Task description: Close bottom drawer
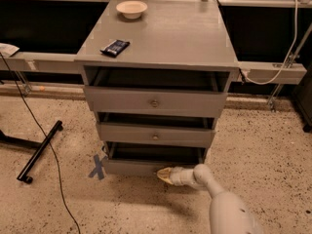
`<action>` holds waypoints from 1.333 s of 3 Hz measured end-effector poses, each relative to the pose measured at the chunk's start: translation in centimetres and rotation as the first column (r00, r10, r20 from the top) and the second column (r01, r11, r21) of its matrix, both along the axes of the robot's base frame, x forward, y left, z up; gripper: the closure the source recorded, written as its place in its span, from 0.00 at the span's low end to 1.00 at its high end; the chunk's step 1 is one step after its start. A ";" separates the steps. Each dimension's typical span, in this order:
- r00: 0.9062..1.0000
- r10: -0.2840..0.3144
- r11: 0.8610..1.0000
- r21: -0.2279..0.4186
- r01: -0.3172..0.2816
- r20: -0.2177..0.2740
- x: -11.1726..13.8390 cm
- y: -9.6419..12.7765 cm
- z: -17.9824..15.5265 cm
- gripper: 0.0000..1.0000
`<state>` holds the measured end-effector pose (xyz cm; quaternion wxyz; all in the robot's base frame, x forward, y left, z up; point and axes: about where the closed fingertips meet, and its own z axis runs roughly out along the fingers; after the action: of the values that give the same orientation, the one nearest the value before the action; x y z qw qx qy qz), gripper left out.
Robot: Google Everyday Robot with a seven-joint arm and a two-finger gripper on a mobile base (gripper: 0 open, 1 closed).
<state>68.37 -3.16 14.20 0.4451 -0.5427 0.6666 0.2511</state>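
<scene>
Although the gripper [165, 175], closed on nothing, touches its low front panel, the bottom drawer [130, 167] at the foot of the grey cabinet [161, 43] juts out, its dark interior showing; by my judgement, pushing it flush remains. On the cabinet top sit a bowl [131, 9] at the far left and a dark packet [115, 47] nearer. On the speckled floor [263, 150] to the left are a blue tape cross [98, 166] and a black stand leg [41, 151].
</scene>
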 end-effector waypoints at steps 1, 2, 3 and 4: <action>1.000 0.003 1.000 0.001 -0.003 0.004 0.3 0.2 0.1 1.00; 1.000 0.003 1.000 0.001 -0.003 0.004 0.2 0.0 0.1 1.00; 1.000 0.003 1.000 0.001 -0.003 0.004 0.2 0.0 0.1 1.00; 1.000 0.003 1.000 0.001 -0.003 0.004 0.2 0.0 0.1 1.00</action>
<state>68.61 -3.12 14.25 0.4464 -0.5441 0.6646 0.2509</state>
